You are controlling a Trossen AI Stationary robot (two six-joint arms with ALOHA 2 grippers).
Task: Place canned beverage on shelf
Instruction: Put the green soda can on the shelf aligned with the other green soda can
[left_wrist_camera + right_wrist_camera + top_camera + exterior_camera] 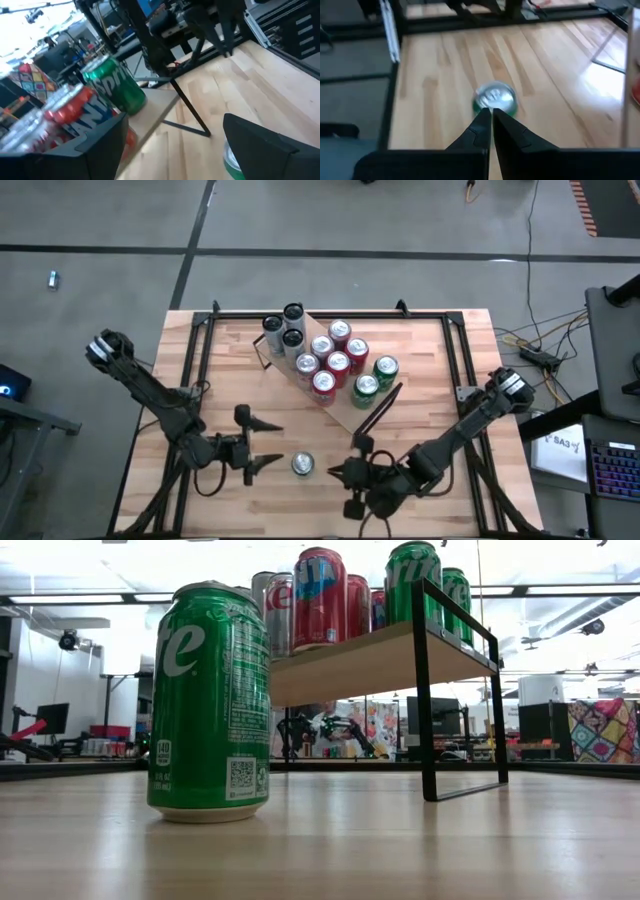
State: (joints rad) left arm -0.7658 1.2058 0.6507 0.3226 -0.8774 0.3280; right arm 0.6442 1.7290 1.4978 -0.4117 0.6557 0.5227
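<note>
Green aluminium drink can [303, 464] stood upright on plank tabletop [420, 380], between both grippers. Left gripper [268, 443] spread wide beside it, empty. Right gripper [335, 471] pinched closed, empty. Farther off, light-wood shelf [345, 412] carried more cans.

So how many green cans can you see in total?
3. Two green cans stand on the shelf at its right end. A third green can stands on the table, between the two grippers. None seems hidden.
</note>
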